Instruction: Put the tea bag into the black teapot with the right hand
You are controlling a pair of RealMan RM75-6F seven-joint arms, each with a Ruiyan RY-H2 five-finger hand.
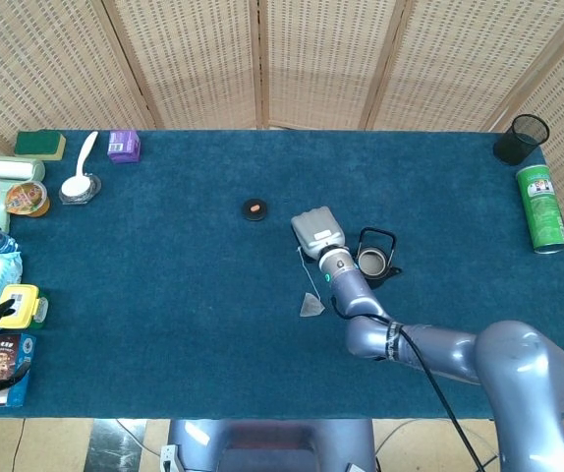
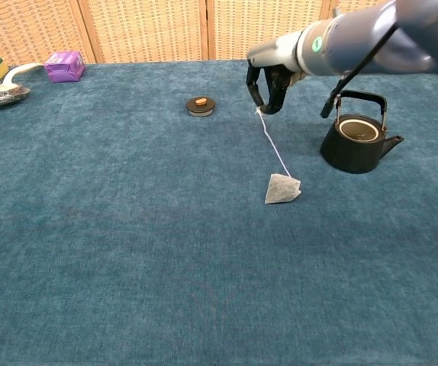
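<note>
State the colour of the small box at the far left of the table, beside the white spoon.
The small box is purple; the chest view shows it best.

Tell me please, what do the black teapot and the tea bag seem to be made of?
The black teapot looks like cast iron or dark glazed ceramic: matte black, thick-walled, with a thin wire-like handle. The tea bag seems to be a fine grey mesh or paper pouch on a thin white string.

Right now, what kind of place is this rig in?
Probably an indoor lab or demo room staged for household tasks: a table covered in blue carpet-like cloth, woven folding screens behind it, and tea props such as the black teapot.
</note>
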